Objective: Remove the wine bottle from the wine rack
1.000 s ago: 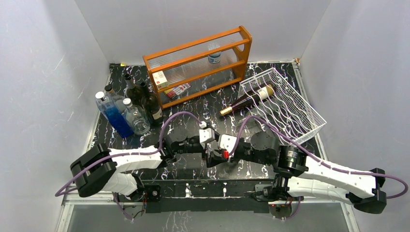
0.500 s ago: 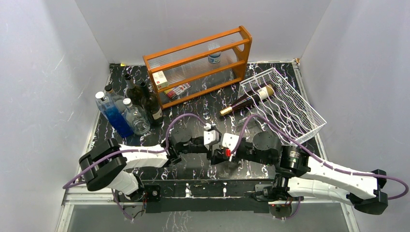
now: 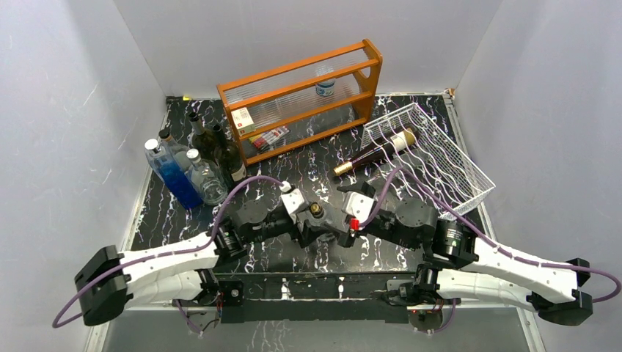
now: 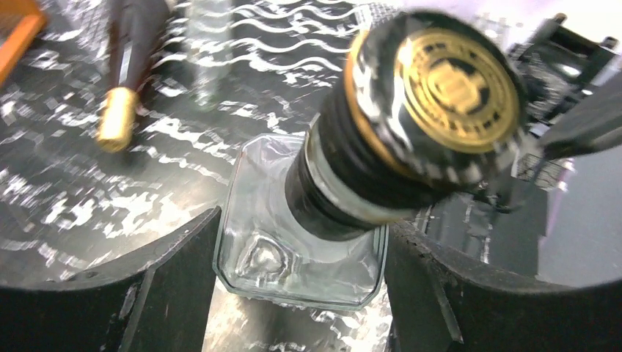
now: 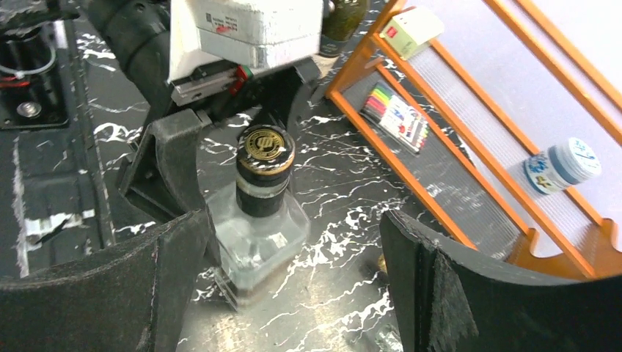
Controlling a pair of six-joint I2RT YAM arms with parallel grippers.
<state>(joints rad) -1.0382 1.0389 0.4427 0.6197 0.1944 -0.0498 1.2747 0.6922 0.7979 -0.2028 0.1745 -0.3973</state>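
A dark wine bottle (image 3: 372, 153) with a gold-foil neck lies slanted, its base in the white wire wine rack (image 3: 460, 174) and its neck out on the table; the left wrist view shows it (image 4: 119, 121) too. A clear square glass bottle (image 4: 293, 242) with a black and gold cap (image 3: 316, 210) is held upright above mid-table. My left gripper (image 3: 314, 227) is shut on its glass body, a finger against each side. My right gripper (image 5: 286, 293) is open wide, and the square bottle (image 5: 258, 235) is just beyond its left finger.
An orange wooden shelf (image 3: 308, 95) with small items stands at the back, close to the right wrist (image 5: 469, 125). Several upright bottles (image 3: 194, 165) cluster at the left. Both arms meet at mid-table, with purple cables looping over them.
The right gripper has opened and let go of the square bottle, while the left gripper has closed on it. Both wrists have shifted a little farther apart.
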